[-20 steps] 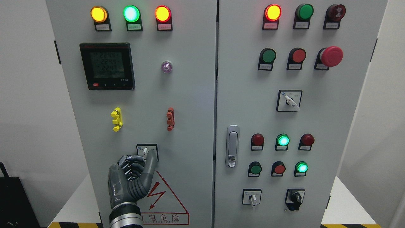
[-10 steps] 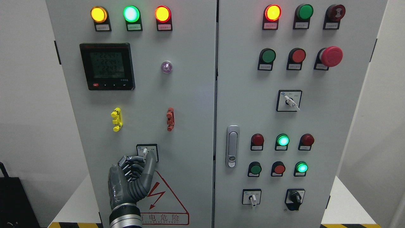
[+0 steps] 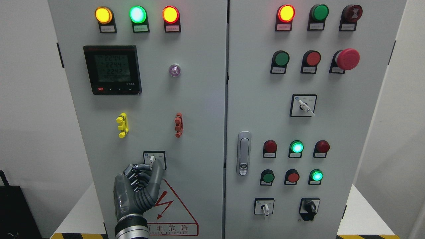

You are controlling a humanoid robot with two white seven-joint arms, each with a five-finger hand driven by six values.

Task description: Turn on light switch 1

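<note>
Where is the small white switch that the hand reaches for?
In the head view, the white switch sits low on the left cabinet door, above the red warning triangle and below the yellow clip, at the left hand.

Bright, even light, sharp focus, soft shadows under the lamps [image 3: 137, 14]

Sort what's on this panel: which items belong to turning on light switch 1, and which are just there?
Job: left hand; white toggle switch at its fingertips.

Bystanders: meter display; yellow clip; red clip; door handle; emergency stop button; top indicator lamps.
</note>
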